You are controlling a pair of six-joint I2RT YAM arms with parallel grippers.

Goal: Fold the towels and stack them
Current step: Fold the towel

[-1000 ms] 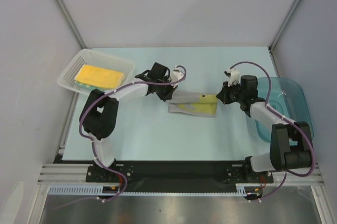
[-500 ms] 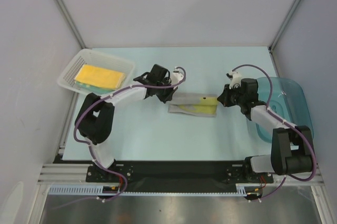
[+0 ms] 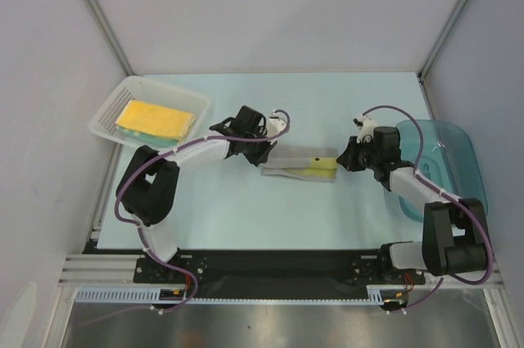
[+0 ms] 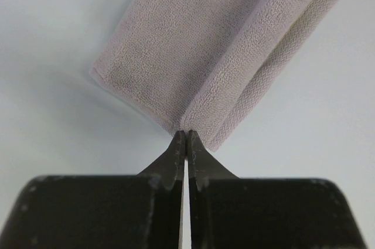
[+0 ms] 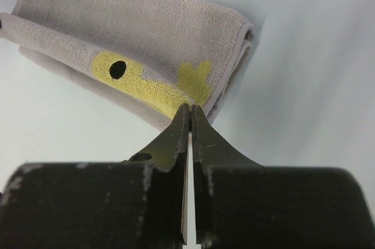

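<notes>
A folded grey-beige towel with the yellow chick face (image 3: 299, 164) lies partly raised at the table's middle. My left gripper (image 3: 264, 155) is at its left end. In the left wrist view the shut gripper (image 4: 186, 133) pinches the towel's (image 4: 222, 44) near edge where its layers meet. My right gripper (image 3: 341, 161) is at the right end. In the right wrist view the shut gripper (image 5: 190, 108) grips the towel (image 5: 129, 26) at the yellow patch. A folded yellow towel (image 3: 154, 117) lies on top in the white basket (image 3: 106, 110).
The white mesh basket stands at the back left. A blue translucent tub (image 3: 454, 160) stands at the right edge, beside the right arm. Grey walls and metal posts enclose the table on three sides.
The towel looks narrower and flatter than a second ago. My right gripper has shifted slightly nearer. My left gripper has shifted slightly nearer at the towel's left end.
</notes>
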